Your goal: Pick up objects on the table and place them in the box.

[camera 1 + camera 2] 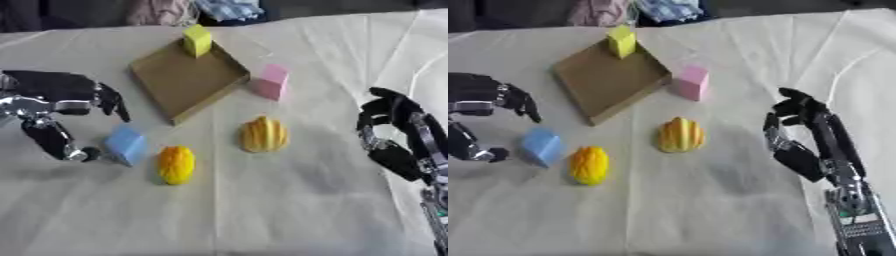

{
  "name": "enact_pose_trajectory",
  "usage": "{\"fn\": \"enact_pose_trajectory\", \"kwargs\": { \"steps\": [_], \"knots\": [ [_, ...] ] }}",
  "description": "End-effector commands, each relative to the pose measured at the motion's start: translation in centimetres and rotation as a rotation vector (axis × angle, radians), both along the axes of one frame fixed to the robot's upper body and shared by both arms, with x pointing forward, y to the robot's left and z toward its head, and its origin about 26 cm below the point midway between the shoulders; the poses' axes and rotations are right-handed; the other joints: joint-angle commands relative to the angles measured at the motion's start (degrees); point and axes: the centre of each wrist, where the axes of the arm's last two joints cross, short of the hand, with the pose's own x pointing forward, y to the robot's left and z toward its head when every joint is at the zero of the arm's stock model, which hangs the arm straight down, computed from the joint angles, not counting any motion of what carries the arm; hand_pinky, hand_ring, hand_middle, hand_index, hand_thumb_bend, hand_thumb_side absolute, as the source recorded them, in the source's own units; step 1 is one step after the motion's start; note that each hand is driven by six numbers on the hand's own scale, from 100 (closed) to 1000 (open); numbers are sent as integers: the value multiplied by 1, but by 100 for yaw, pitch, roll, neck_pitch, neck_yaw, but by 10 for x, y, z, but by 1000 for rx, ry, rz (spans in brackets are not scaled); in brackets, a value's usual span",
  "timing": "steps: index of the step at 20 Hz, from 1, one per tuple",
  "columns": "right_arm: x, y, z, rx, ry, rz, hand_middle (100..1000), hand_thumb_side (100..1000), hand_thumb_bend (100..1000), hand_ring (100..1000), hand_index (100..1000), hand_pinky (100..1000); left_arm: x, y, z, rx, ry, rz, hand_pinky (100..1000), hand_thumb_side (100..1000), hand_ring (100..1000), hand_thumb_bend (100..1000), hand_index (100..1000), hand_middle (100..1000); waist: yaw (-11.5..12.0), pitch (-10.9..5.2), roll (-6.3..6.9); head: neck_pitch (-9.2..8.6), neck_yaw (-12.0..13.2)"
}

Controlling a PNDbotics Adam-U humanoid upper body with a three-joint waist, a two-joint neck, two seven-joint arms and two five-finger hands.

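The left hand (483, 120) runs off the left edge, crumpled cloth (197, 10) (far side) is cut off, too blurred to identify.

this is looking like a robot test setup rather than a lived-in room. a pale creased cloth (297, 200) is covering the tabletop, and plain practice props are lying on it: foam-like blocks in blue (128, 144), pink (272, 81) and yellow (197, 40), two yellow toy foods (264, 134), and a shallow cardboard box (179, 80). a black and silver robot hand (798, 130) is reaching in from the right side. crumpled fabric (192, 10) is lying along the far edge, where the background is staying dark and unclear.
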Motion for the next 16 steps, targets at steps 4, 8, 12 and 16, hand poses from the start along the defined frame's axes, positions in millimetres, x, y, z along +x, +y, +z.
{"fn": "enact_pose_trajectory", "kwargs": {
  "steps": [4,8,12,16],
  "knots": [
    [0,-3,7,-17,-20,6,651,397,100,709,871,661,10,3,-3,67,-2,3,784,102,761,445,865,788,-3,-200,57,6,18],
    [-1,-3,7,-17,-20,6,650,397,100,709,871,661,15,3,-8,72,-26,16,798,125,775,464,888,806,-2,-200,51,4,16],
    [-1,-3,7,-16,-19,4,650,397,100,709,871,661,19,5,-17,76,-35,29,808,144,787,483,902,820,-13,-197,44,0,19],
    [-1,-2,6,-14,-19,5,650,398,100,709,870,661,24,5,-25,69,-23,41,810,149,792,488,922,828,-9,-190,41,-3,17]
  ]
}}
